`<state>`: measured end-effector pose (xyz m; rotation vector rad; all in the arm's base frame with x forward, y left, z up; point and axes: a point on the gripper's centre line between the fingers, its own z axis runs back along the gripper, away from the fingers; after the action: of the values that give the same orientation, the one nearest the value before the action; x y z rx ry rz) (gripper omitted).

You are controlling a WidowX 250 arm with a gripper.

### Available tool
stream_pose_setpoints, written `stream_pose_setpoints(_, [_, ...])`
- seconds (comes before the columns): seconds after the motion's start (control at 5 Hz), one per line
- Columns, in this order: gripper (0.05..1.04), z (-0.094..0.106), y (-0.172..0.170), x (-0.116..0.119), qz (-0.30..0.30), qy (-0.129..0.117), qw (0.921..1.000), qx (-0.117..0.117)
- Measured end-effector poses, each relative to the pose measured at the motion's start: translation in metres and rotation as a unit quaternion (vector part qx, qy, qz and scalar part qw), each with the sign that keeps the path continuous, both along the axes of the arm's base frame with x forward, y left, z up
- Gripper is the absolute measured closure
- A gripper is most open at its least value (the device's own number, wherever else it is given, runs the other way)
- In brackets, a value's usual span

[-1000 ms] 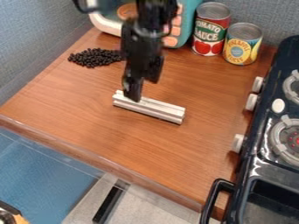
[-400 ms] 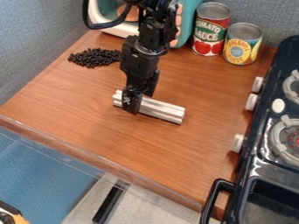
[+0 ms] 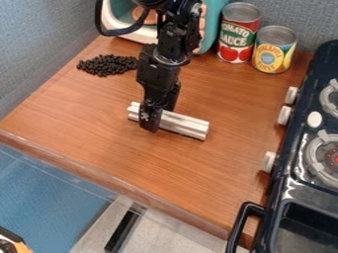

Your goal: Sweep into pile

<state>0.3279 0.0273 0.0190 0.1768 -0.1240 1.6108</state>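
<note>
Ribbed silvery metal bar (image 3: pixel 185 124), black pincer (image 3: pixel 158 116) straddling it.

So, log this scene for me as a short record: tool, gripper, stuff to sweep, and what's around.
tool: ribbed silver bar, lying on the counter
gripper: black gripper, lowered at the bar's left part
to sweep: small black pieces, clustered at the counter's back left
bar touching pieces: no
surface: wood-grain counter
back: teal and white appliance; tomato can and yellow-labelled can to its right
right side: black stove
</note>
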Motion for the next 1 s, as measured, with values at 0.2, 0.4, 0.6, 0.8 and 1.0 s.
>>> stream_pose_setpoints(0.2, [0.268,-0.007,-0.003,0.0,-0.001,0.004,1.0,-0.007])
stream_pose_setpoints(0.4, [0.571,-0.01,-0.002,0.001,0.002,0.002,1.0,-0.006])
stream_pose_setpoints(0.6, [0.694,-0.009,-0.003,0.001,-0.009,0.004,0.9999,-0.009])
stream_pose_setpoints(0.8, [0.694,-0.007,0.005,-0.001,-0.043,0.024,0.9986,-0.018])
stream_pose_setpoints(1.0, [0.694,0.012,0.036,0.004,-0.065,0.024,0.9976,-0.005])
